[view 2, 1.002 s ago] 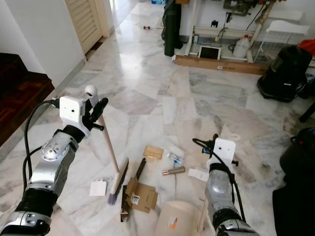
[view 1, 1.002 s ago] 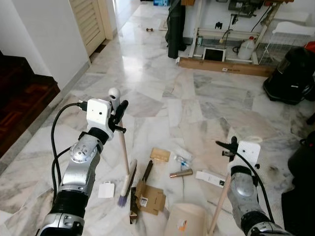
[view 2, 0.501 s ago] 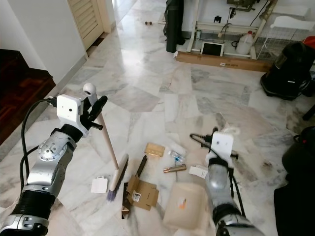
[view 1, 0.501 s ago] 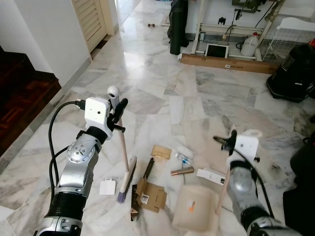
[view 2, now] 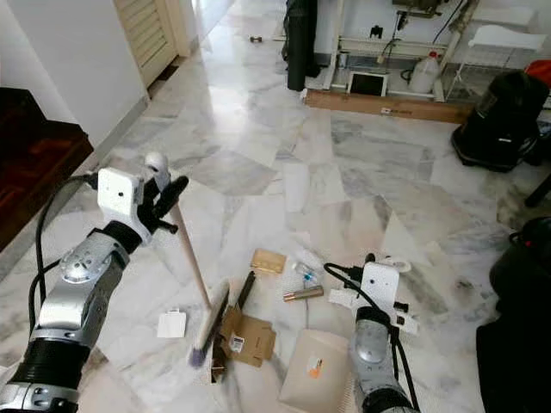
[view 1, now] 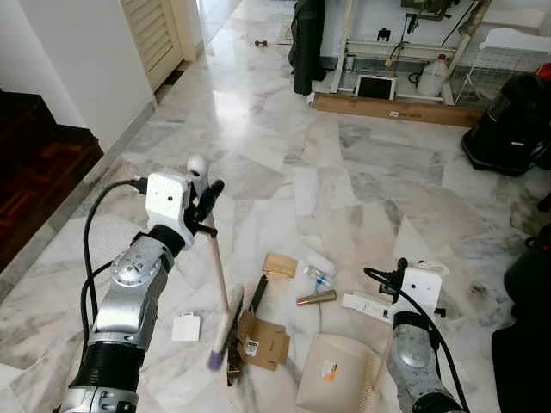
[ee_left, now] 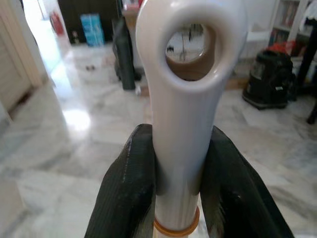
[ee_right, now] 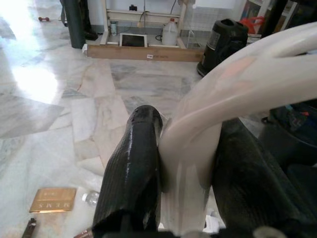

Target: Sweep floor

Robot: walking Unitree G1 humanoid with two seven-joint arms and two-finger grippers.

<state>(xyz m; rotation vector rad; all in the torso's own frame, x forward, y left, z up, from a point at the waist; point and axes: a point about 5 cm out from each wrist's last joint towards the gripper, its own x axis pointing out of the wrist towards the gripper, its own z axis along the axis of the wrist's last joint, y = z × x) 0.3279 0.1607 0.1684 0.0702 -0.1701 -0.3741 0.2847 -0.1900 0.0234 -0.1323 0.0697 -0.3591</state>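
Head views: left gripper (view 1: 209,196) pinches broom (view 1: 219,292) near its top; bristles touch the cardboard litter (view 1: 263,340) — I risk scattering it. Left wrist: fingers (ee_left: 131,193) clamp the handle. Right wrist: right gripper (ee_right: 188,168) squeezes dustpan handle (ee_right: 237,94) — dustpan (view 2: 314,372) may tilt.

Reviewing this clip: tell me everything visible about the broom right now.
The broom has a pale wooden stick topped by a glossy white plastic grip with a hanging hole. The left gripper is shut on that grip, one black finger on each side. The stick slants down to a long narrow head with purple-tipped bristles resting on the marble floor, right beside a flattened cardboard box in the litter.
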